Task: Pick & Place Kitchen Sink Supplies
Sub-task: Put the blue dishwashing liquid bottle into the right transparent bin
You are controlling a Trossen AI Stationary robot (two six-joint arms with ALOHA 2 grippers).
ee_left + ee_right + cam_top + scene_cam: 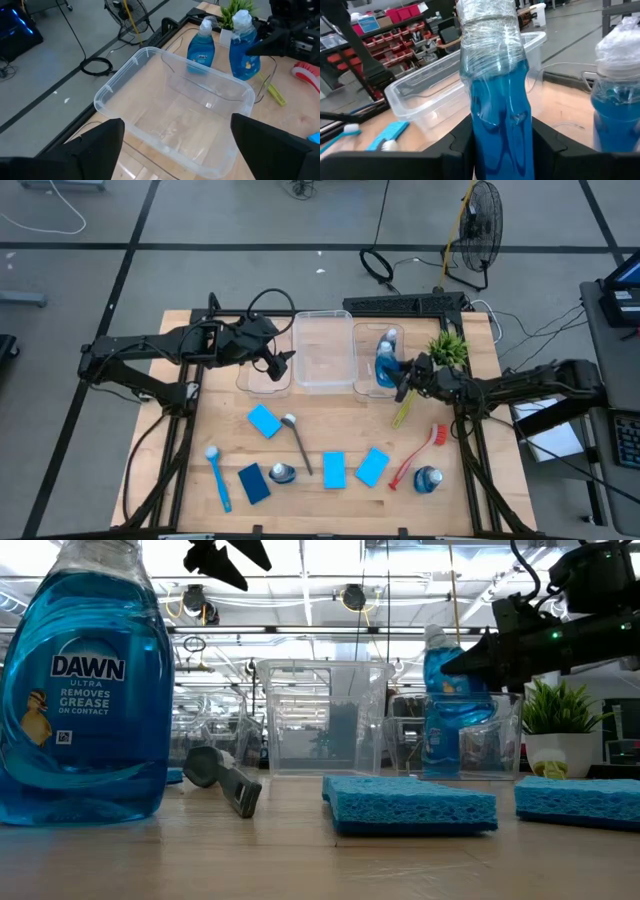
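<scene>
My right gripper (405,376) is shut on a blue bottle (385,368) inside the right clear bin (362,385). A second blue bottle (388,340) stands in that bin, farther back. My left gripper (285,363) is open and empty above the left rim of the middle clear bin (323,352); its fingers frame that bin in the left wrist view (175,125). On the near table lie several blue sponges (264,420), a grey brush (297,442), a blue brush (217,477), a red brush (418,458), a yellow-green brush (402,412) and two more bottles (282,473). My right gripper pinches the bottle's blue body (485,135), below its wrapped neck, between the two fingers. The fingers come level from the table's right side, one on each side of the bottle. The bottle stands upright inside the right bin; whether its base rests on the bin floor, I cannot tell.
A third clear bin (262,377) sits left of the middle one, under my left gripper. A small green potted plant (448,348) stands just behind my right gripper. In the low view a Dawn bottle (80,690) stands close to the near edge on the left.
</scene>
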